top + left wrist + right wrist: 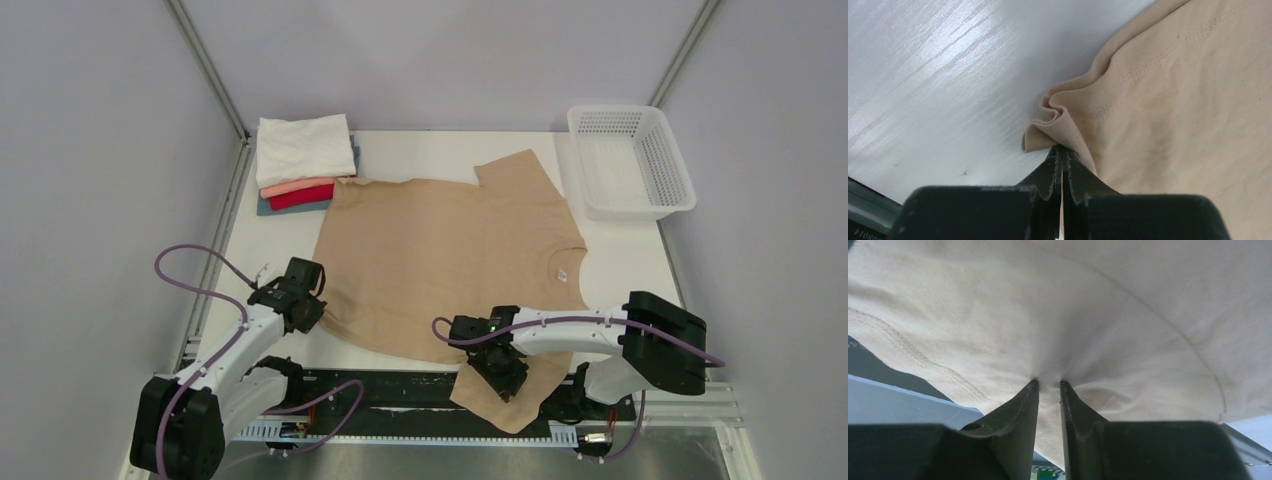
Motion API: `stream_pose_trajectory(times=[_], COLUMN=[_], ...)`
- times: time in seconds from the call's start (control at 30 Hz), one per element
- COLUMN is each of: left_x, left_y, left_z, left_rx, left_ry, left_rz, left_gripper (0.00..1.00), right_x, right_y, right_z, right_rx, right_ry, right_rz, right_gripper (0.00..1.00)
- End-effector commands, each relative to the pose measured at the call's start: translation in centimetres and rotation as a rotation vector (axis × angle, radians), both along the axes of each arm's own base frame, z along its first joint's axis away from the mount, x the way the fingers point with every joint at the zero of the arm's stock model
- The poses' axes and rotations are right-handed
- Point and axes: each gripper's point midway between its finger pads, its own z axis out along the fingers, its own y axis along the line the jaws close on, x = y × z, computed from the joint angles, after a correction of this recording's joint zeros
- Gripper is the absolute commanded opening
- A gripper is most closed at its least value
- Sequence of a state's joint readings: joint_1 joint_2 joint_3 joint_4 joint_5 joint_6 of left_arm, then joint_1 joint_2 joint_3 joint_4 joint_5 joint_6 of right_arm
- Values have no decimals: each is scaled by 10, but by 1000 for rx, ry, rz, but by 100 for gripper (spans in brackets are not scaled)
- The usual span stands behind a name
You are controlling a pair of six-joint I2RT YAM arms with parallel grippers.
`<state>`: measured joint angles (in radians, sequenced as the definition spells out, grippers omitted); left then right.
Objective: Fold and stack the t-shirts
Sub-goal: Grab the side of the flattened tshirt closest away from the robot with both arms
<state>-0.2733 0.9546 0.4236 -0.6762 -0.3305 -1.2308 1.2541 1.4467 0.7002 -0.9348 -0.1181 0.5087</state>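
The tan shirt lies spread flat on the table. Its long axis runs left to right, collar to the right and hem to the left. The left gripper is clamped on a bunched hem corner. The right gripper is closing on cloth by the near sleeve, which hangs over the table's edge.

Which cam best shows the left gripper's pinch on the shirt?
Left wrist: left gripper shut on a bunched corner of the tan shirt, close up. Top external shows it small, at the shirt's edge; right wrist misses it.
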Motion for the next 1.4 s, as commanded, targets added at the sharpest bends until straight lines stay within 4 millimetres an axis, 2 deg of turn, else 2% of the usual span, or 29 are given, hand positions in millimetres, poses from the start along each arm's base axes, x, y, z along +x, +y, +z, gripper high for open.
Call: stream_pose_trajectory(times=[0.0,0.07,0.17,0.27,0.4,0.53,0.8,1.07,1.27,1.37], left_x=[-16,-16,-16,-16,-16,-15,-13,-11,-6,5], left_y=[2,3,3,3,3,1,1,2,0,-5], left_z=[-11,-11,-9,-9,-10,-10,-7,-5,1,9], left_rx=[0,1,-1,1,-3,-6,-7,-2,-4,-26], left_ry=[46,41,38,35,32,31,12,1,-22,-66], left_rz=[9,12,12,8,6,-6,-10,-14,-25,-40], left_gripper=[0,0,0,0,0,0,0,0,0,0], right_x=[-7,-2,1,3,5,12,56,44,89,106], right_y=[0,-4,-1,9,24,23,32,33,11,9], right_z=[-20,-23,-22,-12,-5,-5,45,39,56,66], right_rx=[-15,-41,-33,41,136,144,230,220,92,78], right_ry=[-7,-37,-56,-58,-73,-117,-379,-305,-555,-634], right_rz=[-68,-83,-94,-40,-39,-56,-138,-78,-229,-279], right_gripper=[21,16,0,10,0,0,0,0,0,0])
